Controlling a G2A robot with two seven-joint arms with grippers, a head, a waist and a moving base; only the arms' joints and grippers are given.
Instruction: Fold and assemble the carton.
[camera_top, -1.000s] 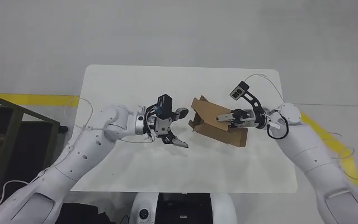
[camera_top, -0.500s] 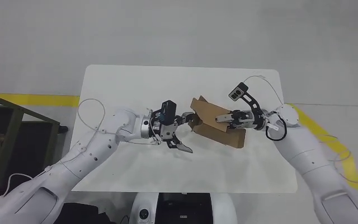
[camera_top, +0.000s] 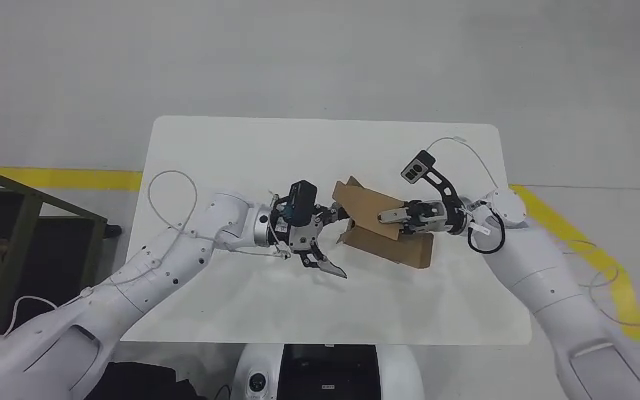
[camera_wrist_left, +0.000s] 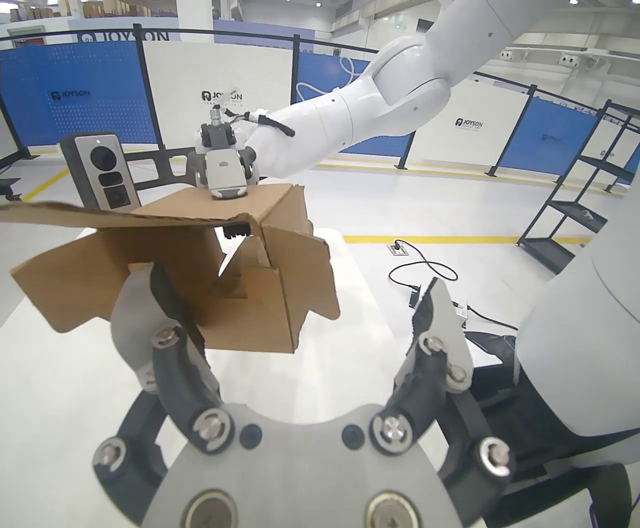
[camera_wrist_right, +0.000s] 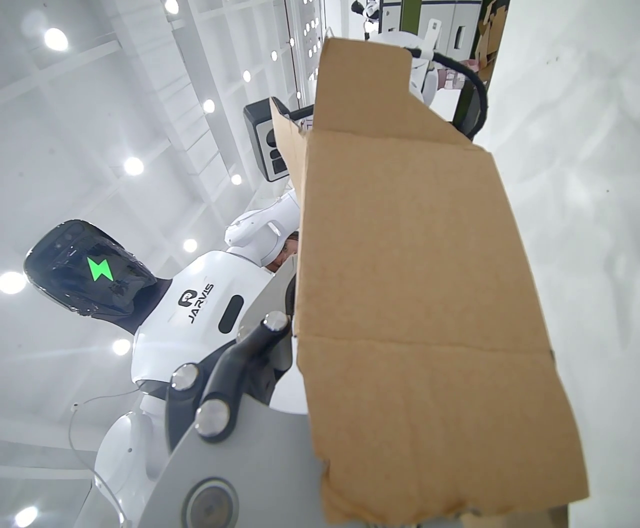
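Observation:
The brown carton (camera_top: 372, 236) is held on its side above the white table (camera_top: 230, 150), its end flaps spread toward my left arm. My right gripper (camera_top: 388, 213) is shut on the carton's top panel (camera_wrist_left: 200, 207), one finger above the panel and one beneath it. In the right wrist view the cardboard (camera_wrist_right: 425, 300) hides one finger; the other finger (camera_wrist_right: 235, 360) shows beside it. My left gripper (camera_top: 338, 242) stands open at the carton's open end (camera_wrist_left: 240, 300). One of its fingertips (camera_wrist_left: 145, 295) is by a side flap and the other (camera_wrist_left: 435, 320) hangs over bare table.
The carton is held right of the table's centre, with bare tabletop behind it and at both ends. A dark rack (camera_top: 25, 215) stands off the table's left side, next to yellow floor tape (camera_top: 70, 178).
My left gripper has moved right, up to the carton's open end, and stayed open. The right gripper and the carton have shifted slightly left.

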